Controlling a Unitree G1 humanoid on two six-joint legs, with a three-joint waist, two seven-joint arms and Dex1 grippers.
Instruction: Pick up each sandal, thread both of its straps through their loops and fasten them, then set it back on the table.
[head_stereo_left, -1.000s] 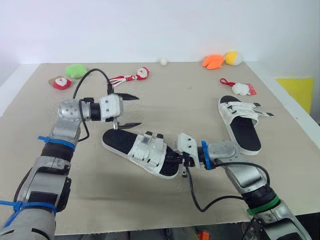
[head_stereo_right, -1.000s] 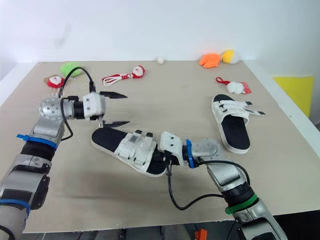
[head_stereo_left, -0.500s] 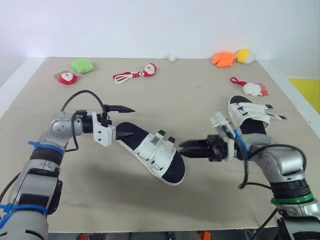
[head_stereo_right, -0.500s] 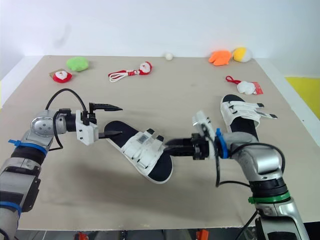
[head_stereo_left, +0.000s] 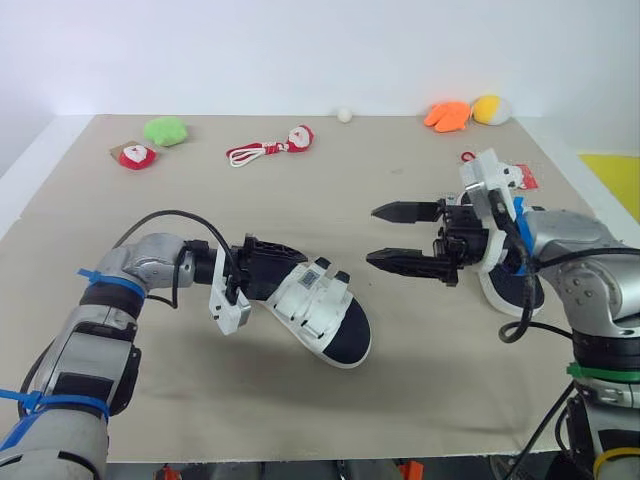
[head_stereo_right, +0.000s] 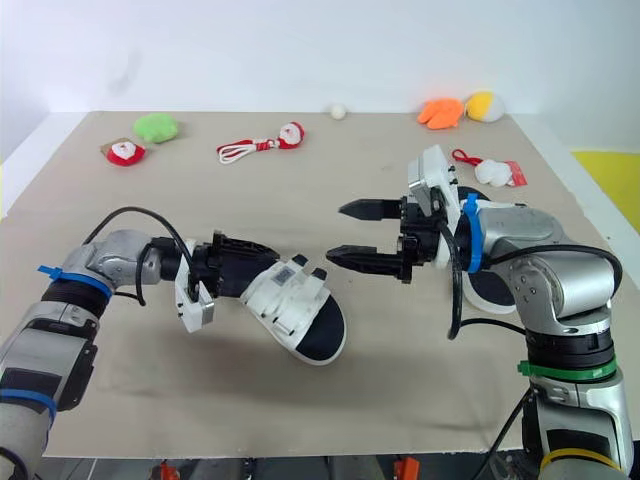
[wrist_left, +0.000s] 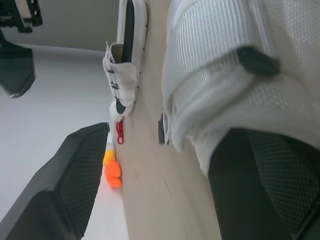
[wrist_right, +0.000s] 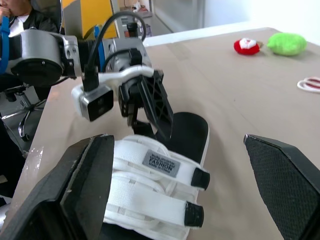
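The near sandal (head_stereo_left: 322, 315) lies on the counter (head_stereo_left: 300, 195), its heel at the left end effector (head_stereo_left: 272, 275), whose fingers stand apart, one against the footbed. The right end effector (head_stereo_left: 373, 235) hovers nearby, fingers spread. The sandal is probably light, with a flexible sole and soft straps, so the firmer heel rim offers the best hold.

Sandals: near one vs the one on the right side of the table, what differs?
The near sandal lies slantwise mid-table with the left gripper at its heel. The far sandal lies off to the right, partly behind the arm of the open right gripper. The near sandal's two straps lie flat across its upper, but the far sandal's strap state cannot be told. Both have white straps and black footbeds.
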